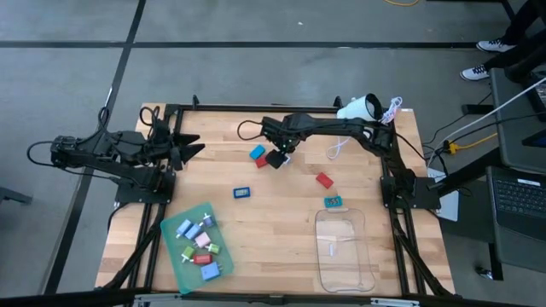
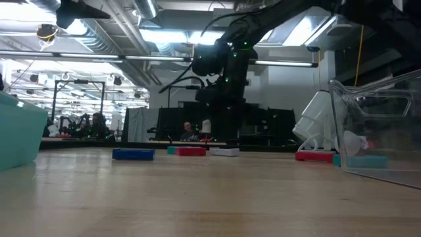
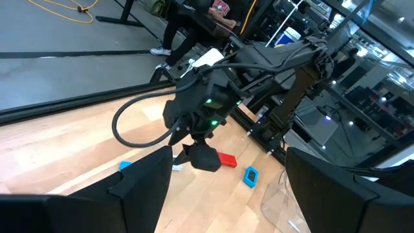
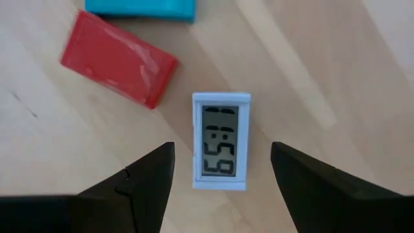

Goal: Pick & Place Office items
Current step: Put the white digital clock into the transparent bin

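right hand [image 4: 222, 169]: open, over white digital clock [image 4: 221, 141], a finger either side | clock: flat on surface [image 4: 336, 58], just beside red piece [image 4: 118, 57] | left hand [image 1: 189, 147]: open, well apart from clock

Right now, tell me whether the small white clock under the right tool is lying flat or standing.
Lying flat: the white clock rests display-up on the table.

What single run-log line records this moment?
right gripper: open, above small white rectangular clock | left gripper: open, waiting at table's left | flat green tray: holds several pieces
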`<action>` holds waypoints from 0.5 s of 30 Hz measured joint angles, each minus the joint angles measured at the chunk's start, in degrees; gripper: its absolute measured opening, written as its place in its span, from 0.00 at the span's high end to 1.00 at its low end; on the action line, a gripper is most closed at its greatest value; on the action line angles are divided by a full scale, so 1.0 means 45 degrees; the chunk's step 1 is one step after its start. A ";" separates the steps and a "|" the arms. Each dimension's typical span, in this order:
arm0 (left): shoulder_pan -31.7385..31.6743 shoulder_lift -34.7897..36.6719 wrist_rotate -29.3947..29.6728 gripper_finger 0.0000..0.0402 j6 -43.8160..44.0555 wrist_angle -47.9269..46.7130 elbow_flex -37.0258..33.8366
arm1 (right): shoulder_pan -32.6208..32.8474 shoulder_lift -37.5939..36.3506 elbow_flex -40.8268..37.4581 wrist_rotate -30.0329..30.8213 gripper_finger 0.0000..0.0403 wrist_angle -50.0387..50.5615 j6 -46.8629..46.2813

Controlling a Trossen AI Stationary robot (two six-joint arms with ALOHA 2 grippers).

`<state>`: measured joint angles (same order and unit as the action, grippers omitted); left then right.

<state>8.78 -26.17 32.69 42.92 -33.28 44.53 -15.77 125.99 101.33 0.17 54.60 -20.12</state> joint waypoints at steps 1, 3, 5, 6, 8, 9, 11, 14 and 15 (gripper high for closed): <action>0.0000 0.0000 -0.0002 0.27 0.0000 0.0000 0.0000 | 0.0002 0.0011 -0.0007 -0.0004 0.35 0.0028 0.0005; 0.0000 0.0000 -0.0002 0.27 0.0000 0.0000 0.0000 | 0.0010 0.0069 0.0003 -0.0147 0.35 -0.0111 0.0005; 0.0000 0.0000 -0.0002 0.27 0.0000 -0.0002 0.0000 | 0.0015 0.0242 0.0007 -0.0291 0.35 -0.0078 0.0005; 0.0000 0.0000 -0.0002 0.27 0.0000 -0.0004 0.0000 | 0.0015 0.0358 -0.0002 -0.0293 0.35 -0.0052 0.0005; 0.0000 0.0000 -0.0061 0.27 0.0000 -0.0001 0.0000 | 0.0015 0.0520 -0.0002 -0.0289 0.35 -0.0122 0.0049; 0.0000 0.0000 -0.0131 0.27 0.0000 -0.0005 0.0000 | 0.0010 0.0580 -0.0002 -0.0287 0.35 -0.0125 0.0049; 0.0002 0.0000 -0.0191 0.27 0.0001 -0.0005 0.0000 | 0.0005 0.0752 -0.0002 -0.0284 0.35 -0.0204 0.0039; 0.0000 0.0005 -0.0191 0.27 0.0001 -0.0005 0.0000 | 0.0010 0.0972 -0.0002 -0.0284 0.35 -0.0226 0.0049; 0.0005 0.0005 -0.0191 0.27 0.0000 -0.0005 0.0000 | 0.0010 0.1011 -0.0002 -0.0279 0.35 -0.0237 0.0049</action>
<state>8.80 -26.15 31.83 42.92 -33.30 44.53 -15.72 130.54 101.32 -1.08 53.54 -19.90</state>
